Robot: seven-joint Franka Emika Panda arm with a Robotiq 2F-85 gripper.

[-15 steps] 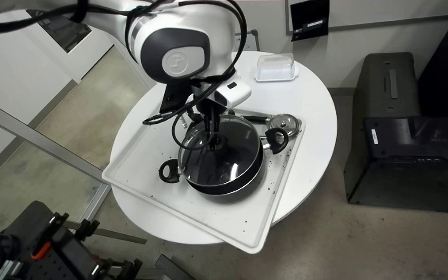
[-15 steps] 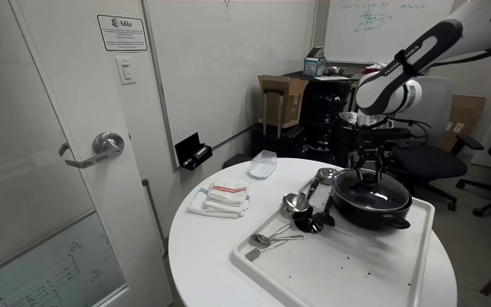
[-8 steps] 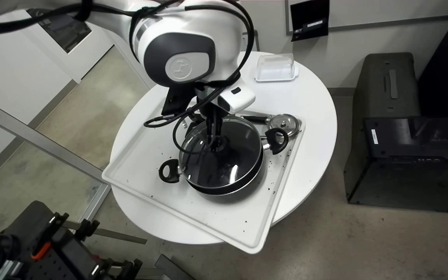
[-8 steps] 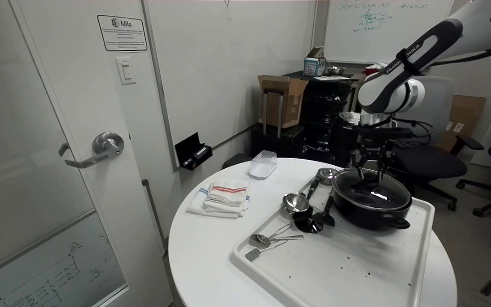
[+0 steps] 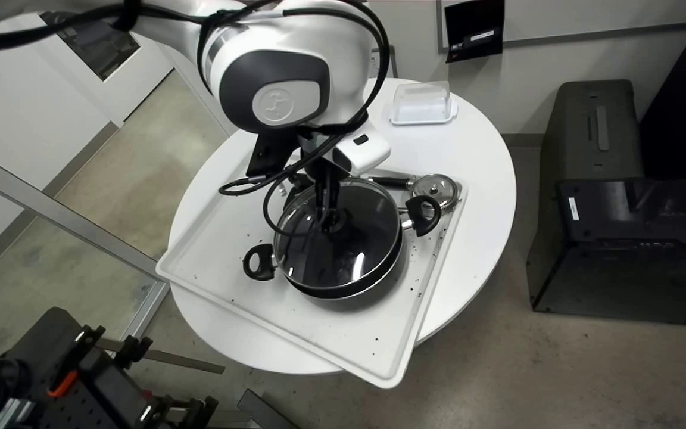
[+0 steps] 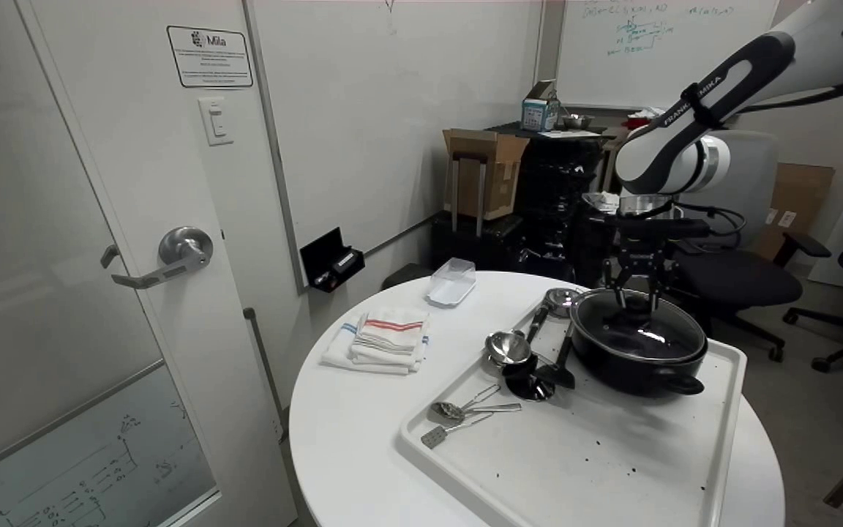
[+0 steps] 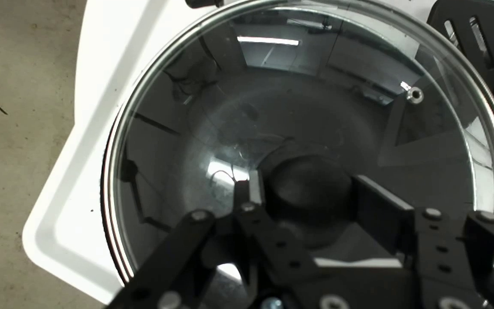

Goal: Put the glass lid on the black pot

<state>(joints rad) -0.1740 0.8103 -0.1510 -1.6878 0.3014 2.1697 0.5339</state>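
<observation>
Slightly off-centre over the pot (image 6: 623, 373), the glass lid (image 6: 632, 339) has its knob (image 7: 310, 184) pinched between part-closed fingers (image 7: 379, 210); whether lid and pot touch, I cannot tell.

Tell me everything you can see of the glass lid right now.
The glass lid is round and see-through, with a shiny metal-looking rim, a black centre knob and a small metal ring. Roughly level, it covers the black pot, off-centre toward the slotted spatula. Both fingers of the hand flank the knob and seem to grip it. Whether it is seated is unclear.
</observation>
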